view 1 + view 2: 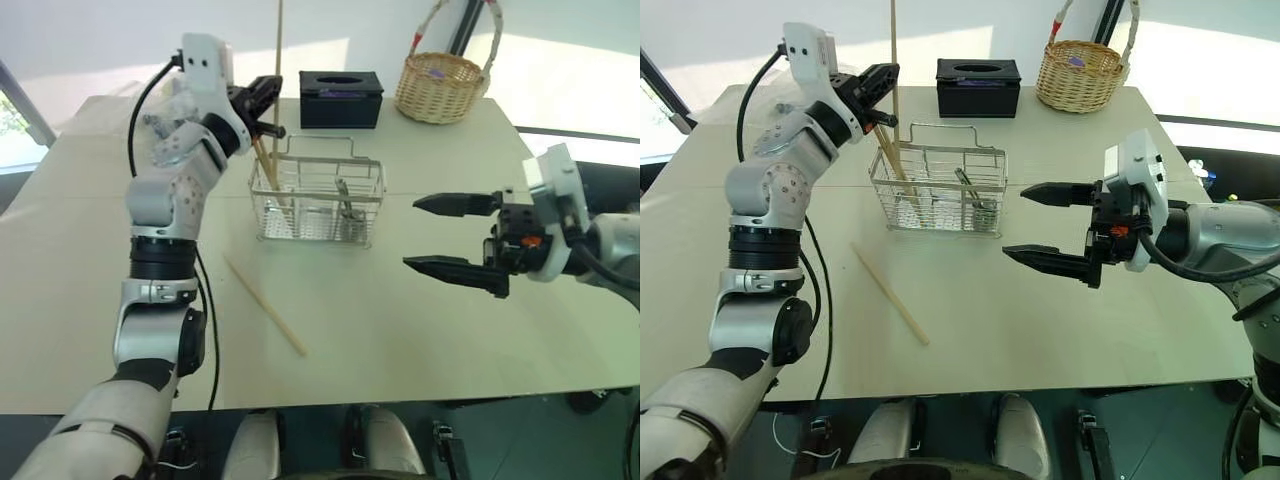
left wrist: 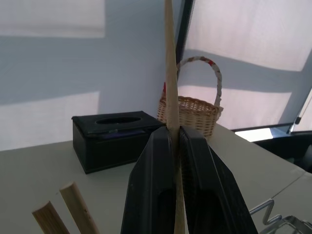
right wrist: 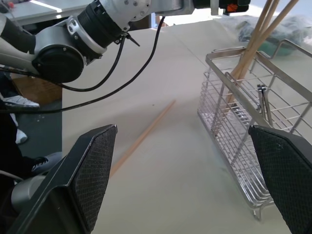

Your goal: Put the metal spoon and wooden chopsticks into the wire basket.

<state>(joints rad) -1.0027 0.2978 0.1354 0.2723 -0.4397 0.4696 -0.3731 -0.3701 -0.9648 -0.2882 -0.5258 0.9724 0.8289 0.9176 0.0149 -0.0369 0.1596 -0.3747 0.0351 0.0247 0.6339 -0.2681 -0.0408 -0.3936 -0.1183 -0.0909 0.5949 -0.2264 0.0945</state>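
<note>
Surface (image 1: 400,330) carried the wire basket (image 1: 318,205), which already held two leaning wooden chopsticks (image 1: 266,165) and the metal spoon (image 1: 345,205). Left end effector (image 1: 262,100) was clamped on an upright chopstick (image 1: 278,50) above the basket; right end effector (image 1: 455,235) hung wide and empty. Another chopstick (image 1: 265,305) lay loose nearby. Released off-centre, the upright stick could strike the rim and topple out.

fingers (image 3: 92,170) apart; wire basket (image 3: 229,131) — chopsticks (image 3: 256,41) inside
</note>
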